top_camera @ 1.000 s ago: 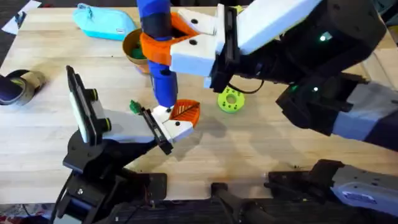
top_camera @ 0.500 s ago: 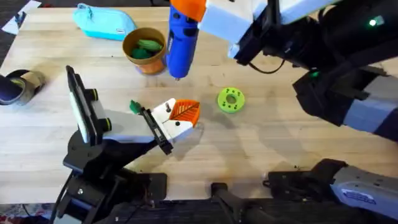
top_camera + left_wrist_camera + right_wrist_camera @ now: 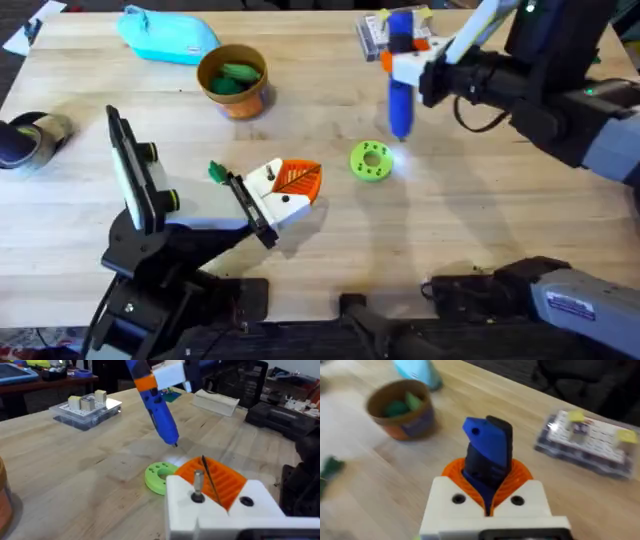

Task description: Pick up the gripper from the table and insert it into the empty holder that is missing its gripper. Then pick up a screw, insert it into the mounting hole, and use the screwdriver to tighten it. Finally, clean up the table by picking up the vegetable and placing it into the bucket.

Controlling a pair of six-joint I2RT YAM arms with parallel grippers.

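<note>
the right hand [image 3: 405, 60] grips the screwdriver [image 3: 400, 90] upright at 1 o'clock, tip above bare bench [image 3: 480, 230] beside the green disc [image 3: 371, 161]; left hand's shut and empty.

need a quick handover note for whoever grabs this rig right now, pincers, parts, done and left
Right pincer: shut on the blue pen-shaped screwdriver, held bit-down in the air beyond the green round disc.
Left pincer: shut, empty.
White wedge finger with orange ribbed face sits on the black-based holder, a screw standing in its hole.
Green vegetables already lie in the orange bucket.
Left: set the screwdriver down.
</note>
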